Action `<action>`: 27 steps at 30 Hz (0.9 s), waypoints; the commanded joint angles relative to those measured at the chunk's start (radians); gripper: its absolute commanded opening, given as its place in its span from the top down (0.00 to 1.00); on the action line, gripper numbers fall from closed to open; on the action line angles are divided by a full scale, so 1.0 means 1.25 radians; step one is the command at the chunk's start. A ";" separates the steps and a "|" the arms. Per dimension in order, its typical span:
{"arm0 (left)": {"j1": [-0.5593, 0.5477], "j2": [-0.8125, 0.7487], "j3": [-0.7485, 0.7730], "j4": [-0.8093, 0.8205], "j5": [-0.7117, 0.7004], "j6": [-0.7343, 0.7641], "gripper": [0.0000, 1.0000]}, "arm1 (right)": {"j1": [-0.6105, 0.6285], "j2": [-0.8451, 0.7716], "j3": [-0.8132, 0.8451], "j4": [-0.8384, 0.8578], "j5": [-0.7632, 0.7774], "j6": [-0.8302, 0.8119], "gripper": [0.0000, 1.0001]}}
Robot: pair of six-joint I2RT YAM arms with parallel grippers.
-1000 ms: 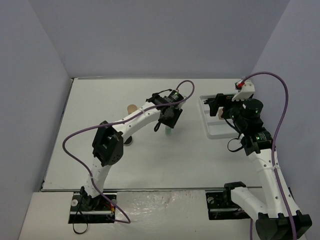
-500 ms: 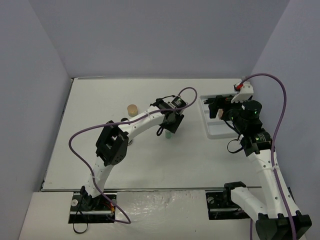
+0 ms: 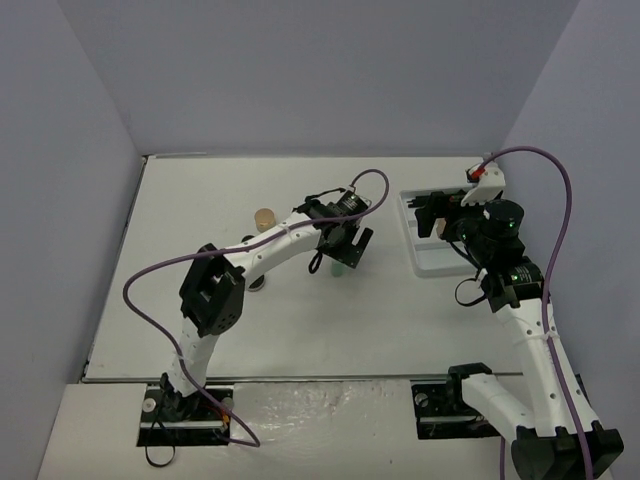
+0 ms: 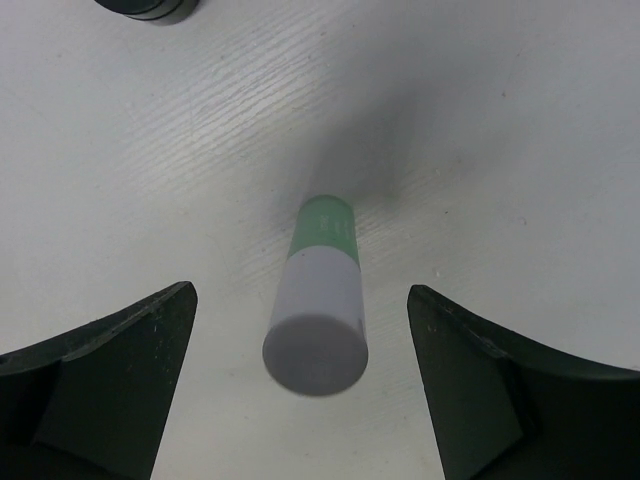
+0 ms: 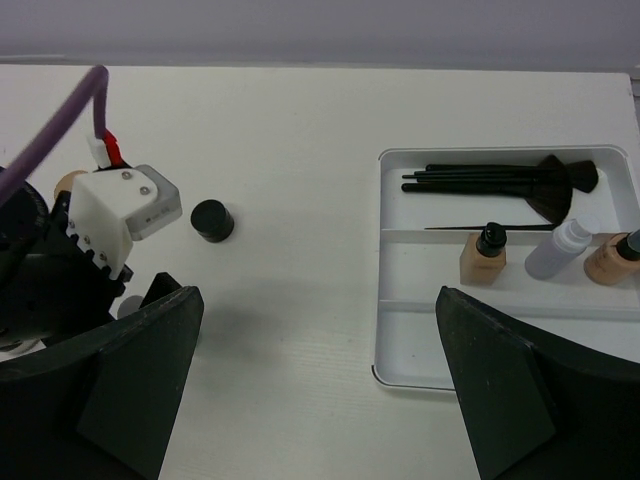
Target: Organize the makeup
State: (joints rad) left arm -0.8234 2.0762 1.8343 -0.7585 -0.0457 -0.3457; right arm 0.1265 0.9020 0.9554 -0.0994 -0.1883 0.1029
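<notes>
A green bottle with a pale cap stands upright on the table between the fingers of my left gripper. The jaws are wide open and clear of it on both sides. From above, the green bottle sits just under the left gripper at mid table. My right gripper hangs open and empty by the white tray. In the tray lie black brushes, two tan bottles and a clear-grey bottle.
A round black jar stands on the table left of the tray, and a black jar shows at the far edge of the left wrist view. A tan jar sits behind the left arm. The tray lies at the right.
My left gripper has opened wide and let go of the green bottle, which now stands free on the table. The right arm has stayed put.
</notes>
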 commanded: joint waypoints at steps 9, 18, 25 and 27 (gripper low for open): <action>0.032 -0.322 0.026 0.042 -0.097 -0.030 0.04 | 0.035 0.040 0.055 0.030 -0.129 -0.060 0.00; 0.230 -0.641 -0.292 0.105 -0.193 -0.034 0.03 | 0.226 0.162 0.084 0.016 -0.062 -0.070 0.00; 0.391 -0.843 -0.491 0.062 -0.213 0.001 0.03 | 0.393 0.299 0.074 0.064 0.034 -0.058 0.02; 0.437 -0.889 -0.532 0.053 -0.223 0.010 0.03 | 0.413 0.333 0.063 0.098 0.041 -0.052 0.05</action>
State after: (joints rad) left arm -0.3647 1.0818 1.2273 -0.6997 -0.2793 -0.3699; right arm 0.5947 1.2581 1.0214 -0.1046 -0.2144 0.0283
